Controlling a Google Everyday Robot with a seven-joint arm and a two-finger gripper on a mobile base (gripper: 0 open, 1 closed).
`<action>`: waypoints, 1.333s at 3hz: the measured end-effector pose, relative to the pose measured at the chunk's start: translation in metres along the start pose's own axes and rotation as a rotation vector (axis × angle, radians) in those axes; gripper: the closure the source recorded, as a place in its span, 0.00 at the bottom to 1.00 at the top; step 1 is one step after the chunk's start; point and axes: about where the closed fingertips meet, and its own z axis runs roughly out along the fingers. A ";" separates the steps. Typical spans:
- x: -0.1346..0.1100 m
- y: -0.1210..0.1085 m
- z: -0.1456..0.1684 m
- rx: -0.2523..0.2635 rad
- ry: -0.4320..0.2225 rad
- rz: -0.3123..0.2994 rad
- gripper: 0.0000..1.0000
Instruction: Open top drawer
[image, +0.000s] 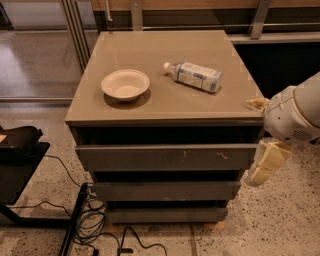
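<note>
The top drawer (165, 157) is a wide grey-taupe front with small pale scratch marks right of centre, just under the cabinet top. It looks closed, flush with the two plainer drawer fronts below it. My gripper (264, 165) hangs at the right end of the top drawer front, its cream fingers pointing down beside the cabinet's right front corner. The white arm body sits above it at the right edge of the view.
A white bowl (125, 84) and a lying plastic bottle (194, 76) rest on the cabinet top (165, 52). Black cables (87, 215) and a dark stand (20, 160) lie on the speckled floor at the left. A railing and dark wall stand behind.
</note>
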 end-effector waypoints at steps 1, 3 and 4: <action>-0.001 0.001 0.000 -0.002 0.001 -0.001 0.00; 0.022 -0.003 0.077 -0.037 -0.078 0.023 0.00; 0.032 -0.001 0.109 -0.049 -0.127 0.032 0.00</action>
